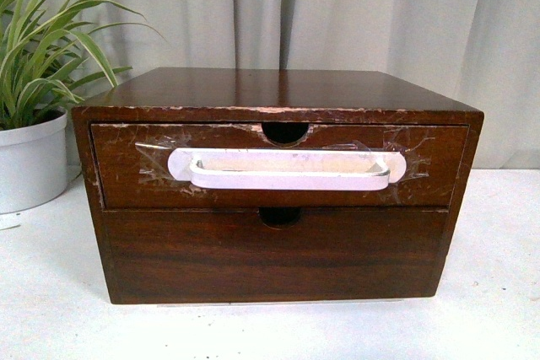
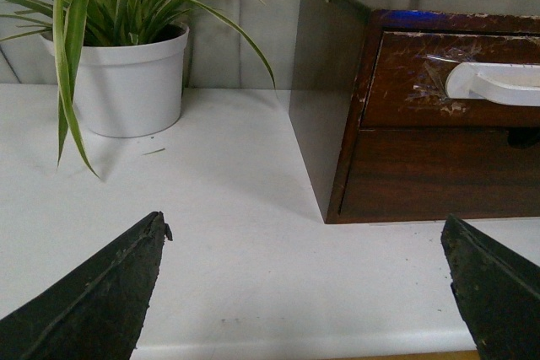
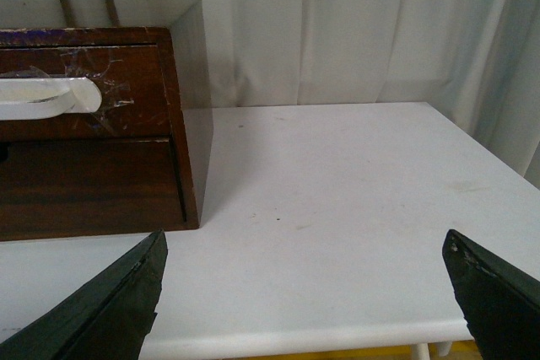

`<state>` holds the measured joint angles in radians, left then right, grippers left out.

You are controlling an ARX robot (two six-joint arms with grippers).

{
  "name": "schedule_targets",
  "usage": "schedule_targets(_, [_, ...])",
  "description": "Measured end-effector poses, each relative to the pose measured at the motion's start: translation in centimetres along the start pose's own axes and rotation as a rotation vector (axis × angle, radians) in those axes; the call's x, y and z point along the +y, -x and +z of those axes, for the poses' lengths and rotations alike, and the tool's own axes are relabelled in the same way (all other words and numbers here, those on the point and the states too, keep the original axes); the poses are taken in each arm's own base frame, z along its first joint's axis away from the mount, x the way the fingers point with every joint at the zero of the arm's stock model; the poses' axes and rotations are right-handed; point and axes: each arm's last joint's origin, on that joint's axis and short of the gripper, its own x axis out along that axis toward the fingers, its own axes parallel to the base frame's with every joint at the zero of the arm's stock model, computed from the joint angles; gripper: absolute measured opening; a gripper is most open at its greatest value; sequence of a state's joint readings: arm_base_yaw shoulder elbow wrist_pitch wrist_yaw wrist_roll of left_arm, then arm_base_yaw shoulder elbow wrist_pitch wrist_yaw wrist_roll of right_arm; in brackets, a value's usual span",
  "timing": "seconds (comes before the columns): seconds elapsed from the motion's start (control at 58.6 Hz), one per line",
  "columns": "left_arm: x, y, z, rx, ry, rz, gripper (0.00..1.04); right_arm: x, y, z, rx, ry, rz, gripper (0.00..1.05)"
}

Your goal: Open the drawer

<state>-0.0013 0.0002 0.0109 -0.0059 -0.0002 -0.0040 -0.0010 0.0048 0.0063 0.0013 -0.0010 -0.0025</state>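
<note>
Dark brown wooden drawer [image 1: 278,198], taped white plastic handle [image 1: 287,171], sitting closed.
You are holding left gripper [image 2: 304,223] and right gripper [image 3: 305,238] spread wide.

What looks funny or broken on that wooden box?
The white handle on the top drawer is held on with wrinkly clear tape. The box's front edge above it looks chipped and scratched.

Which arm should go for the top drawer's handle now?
Right, marginally. The left gripper and right gripper are both open, about equally short of the white handle of the drawer, but the potted plant crowds the left side.
</note>
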Motion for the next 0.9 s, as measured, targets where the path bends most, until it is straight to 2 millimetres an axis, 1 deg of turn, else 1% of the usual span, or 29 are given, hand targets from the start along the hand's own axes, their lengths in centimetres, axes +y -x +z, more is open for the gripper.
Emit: schedule_targets(0.904, [0.00, 0.00, 0.00, 0.000, 0.000, 0.000, 0.98, 0.00, 0.00, 0.00, 0.000, 0.000, 0.000, 0.96])
